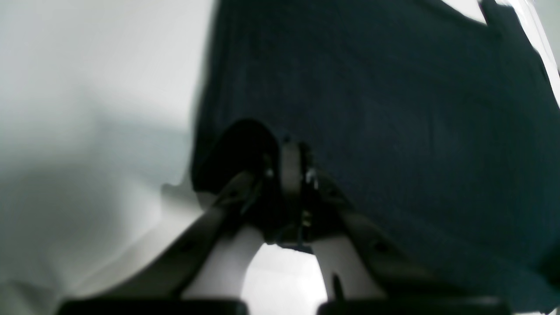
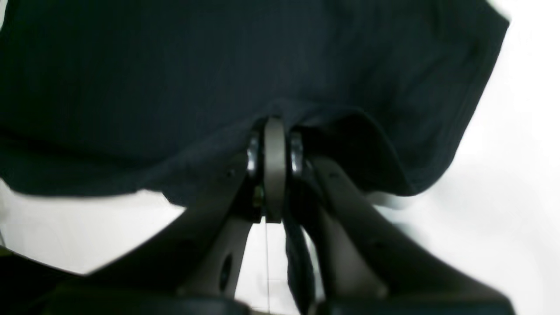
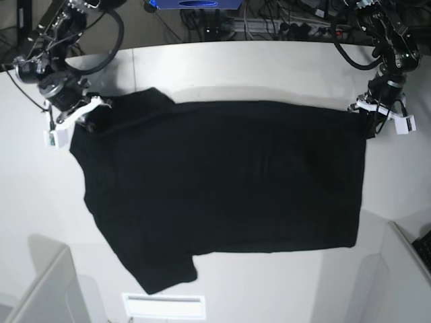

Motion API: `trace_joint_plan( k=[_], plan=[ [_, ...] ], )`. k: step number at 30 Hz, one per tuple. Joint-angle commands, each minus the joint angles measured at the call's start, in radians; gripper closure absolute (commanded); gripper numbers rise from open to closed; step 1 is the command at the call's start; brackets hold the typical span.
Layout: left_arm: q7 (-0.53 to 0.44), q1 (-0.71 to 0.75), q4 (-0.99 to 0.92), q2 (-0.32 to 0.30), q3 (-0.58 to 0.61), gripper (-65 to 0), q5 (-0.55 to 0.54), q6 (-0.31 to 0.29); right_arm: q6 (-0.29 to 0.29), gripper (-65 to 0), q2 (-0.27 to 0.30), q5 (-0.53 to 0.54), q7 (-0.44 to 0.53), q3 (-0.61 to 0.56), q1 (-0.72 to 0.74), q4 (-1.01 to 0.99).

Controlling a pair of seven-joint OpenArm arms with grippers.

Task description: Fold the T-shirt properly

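The black T-shirt [image 3: 222,182] lies spread on the white table [image 3: 256,67], plain side up, with its sleeves toward the left of the base view. My right gripper [image 3: 87,122] is shut on the cloth at the far-left corner near a sleeve. Its wrist view shows the T-shirt [image 2: 175,65] bunched up and pinched in the right gripper [image 2: 274,144]. My left gripper [image 3: 367,124] is shut on the far-right corner. In the left wrist view that left gripper [image 1: 291,162] pinches the edge of the T-shirt [image 1: 393,109], which stretches away from it.
Cables and a blue device [image 3: 195,5] line the table's far edge. Pale box-like panels stand at the front left [image 3: 40,282] and the front right [image 3: 404,269]. A white strip [image 3: 161,306] lies near the front edge.
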Motion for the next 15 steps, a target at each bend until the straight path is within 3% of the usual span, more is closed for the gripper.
trace_joint_plan(
  k=[1,5,15],
  plan=[
    [-0.020,-0.011,0.018,-0.013,-0.005,0.0,-0.016,0.001,0.001,0.0,0.012,0.015,0.009,0.004,0.020,0.019],
    [-0.020,-0.032,0.018,-0.013,-0.005,0.0,-0.016,0.003,0.001,0.0,0.012,0.015,-0.037,0.003,0.072,0.018],
    [-0.020,-0.069,0.020,-0.017,-0.005,0.0,-0.016,0.004,0.001,0.0,0.018,0.012,-0.046,-0.005,0.174,0.008]
  ],
)
